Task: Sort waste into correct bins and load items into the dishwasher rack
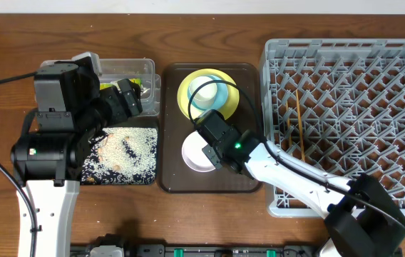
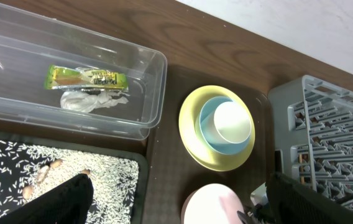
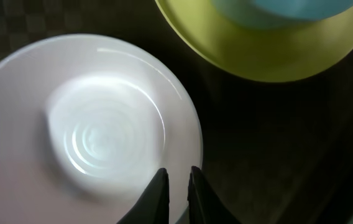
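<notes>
Overhead: clear tub (image 1: 137,70) far left, left hand (image 1: 127,96) over it. Black tray (image 1: 117,180) just nearer, rice (image 1: 127,146) spread across its floor. Brown serving tray (image 1: 170,182) centre: yellow plate (image 1: 187,93) at far end, carrying light blue bowl (image 1: 220,106) with white cup (image 1: 208,93) nested inside. White bowl (image 1: 192,155) at near end, right hand (image 1: 212,151) at its right rim. Rack (image 1: 373,71) right, chopsticks (image 1: 298,114) lying inside. Wooden worktop (image 1: 209,28).

Left wrist: I see wrapper (image 2: 86,78) and crumpled clear plastic in tub. Left hand wide, empty. Pale surface (image 2: 301,25) beyond worktop's far edge.

Right wrist: fingers (image 3: 158,193) narrow, astride white bowl's rim, seemingly clamped.
</notes>
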